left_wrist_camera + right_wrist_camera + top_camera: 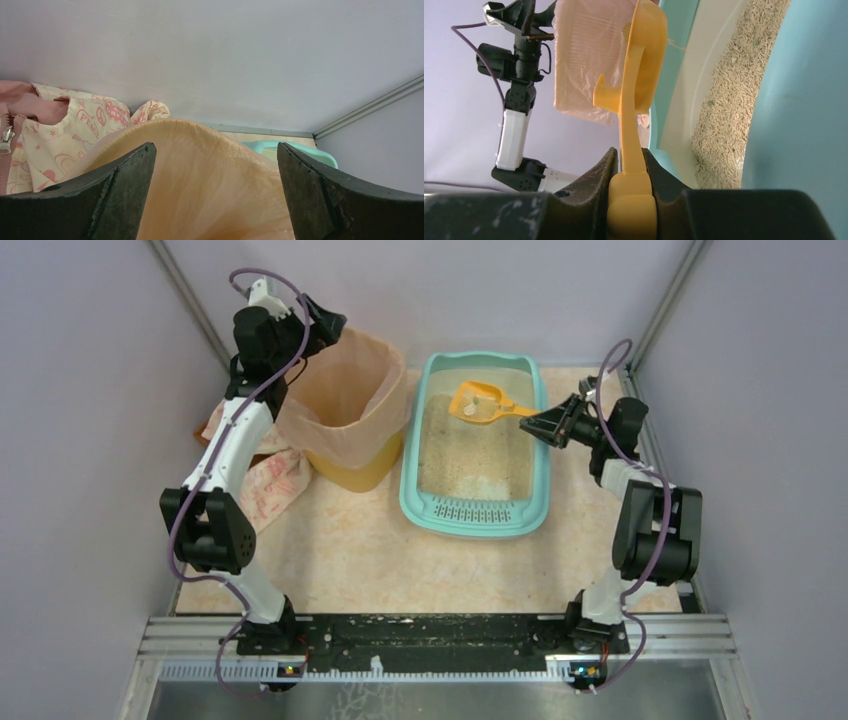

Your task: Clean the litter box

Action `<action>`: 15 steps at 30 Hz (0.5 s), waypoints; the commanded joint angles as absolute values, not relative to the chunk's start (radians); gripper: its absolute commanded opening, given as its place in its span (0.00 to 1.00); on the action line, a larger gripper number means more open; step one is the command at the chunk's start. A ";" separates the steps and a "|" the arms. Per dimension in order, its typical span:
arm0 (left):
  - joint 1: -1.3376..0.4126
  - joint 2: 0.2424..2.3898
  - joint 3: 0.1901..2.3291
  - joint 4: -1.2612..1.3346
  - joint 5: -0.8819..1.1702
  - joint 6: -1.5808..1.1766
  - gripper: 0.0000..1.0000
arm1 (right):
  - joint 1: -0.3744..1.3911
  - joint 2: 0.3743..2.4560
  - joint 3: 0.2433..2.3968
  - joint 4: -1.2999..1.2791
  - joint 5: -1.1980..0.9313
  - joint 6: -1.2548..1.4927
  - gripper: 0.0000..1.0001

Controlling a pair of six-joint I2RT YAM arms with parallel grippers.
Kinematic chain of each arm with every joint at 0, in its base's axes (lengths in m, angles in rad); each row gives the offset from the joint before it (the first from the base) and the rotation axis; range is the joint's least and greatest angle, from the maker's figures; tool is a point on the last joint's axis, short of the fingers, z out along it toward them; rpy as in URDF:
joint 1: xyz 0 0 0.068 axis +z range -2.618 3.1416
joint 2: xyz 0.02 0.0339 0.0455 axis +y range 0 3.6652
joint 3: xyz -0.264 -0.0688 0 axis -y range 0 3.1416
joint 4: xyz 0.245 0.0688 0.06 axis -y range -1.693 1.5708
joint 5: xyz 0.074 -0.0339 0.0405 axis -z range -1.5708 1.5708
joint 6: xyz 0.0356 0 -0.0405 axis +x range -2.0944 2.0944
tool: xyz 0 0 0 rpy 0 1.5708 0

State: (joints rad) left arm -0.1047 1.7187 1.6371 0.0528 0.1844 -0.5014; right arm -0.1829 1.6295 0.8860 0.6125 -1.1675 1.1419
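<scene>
The teal litter box [475,518] lies at mid-table with beige litter [470,455] inside and a slotted grille at its near end. My right gripper [540,424] is shut on the handle of an orange scoop [480,403], which it holds above the litter at the box's far end. A small pale lump shows in the scoop's bowl. In the right wrist view the scoop [644,60] rises from my shut right gripper [630,154] beside the litter box's wall [794,100]. My left gripper [325,325] stands open over the bin's far rim. The peach bag [210,190] shows between the left gripper's [215,150] spread fingers.
A round yellow bin [355,465] with a peach bag liner stands left of the litter box. A pink-patterned cloth [270,485] lies against the left wall. Lilac walls close in the sides and back. A metal rail [440,640] runs along the near edge.
</scene>
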 commanded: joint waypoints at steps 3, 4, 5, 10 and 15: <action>-0.100 1.688 1.637 0.081 0.188 -0.488 0.96 | -0.159 1.615 0.880 0.826 -1.194 1.243 0.00; -0.100 1.690 1.637 0.083 0.191 -0.492 0.96 | -0.154 1.611 0.886 0.788 -1.193 1.216 0.00; -0.100 1.690 1.637 0.087 0.193 -0.495 0.96 | -0.159 1.604 0.888 0.750 -1.186 1.187 0.00; -0.100 1.687 1.638 0.081 0.187 -0.485 0.96 | -0.220 1.595 0.873 0.769 -1.175 1.197 0.00; -0.100 1.690 1.630 0.088 0.197 -0.497 0.96 | -0.125 1.600 0.938 0.553 -1.174 1.049 0.00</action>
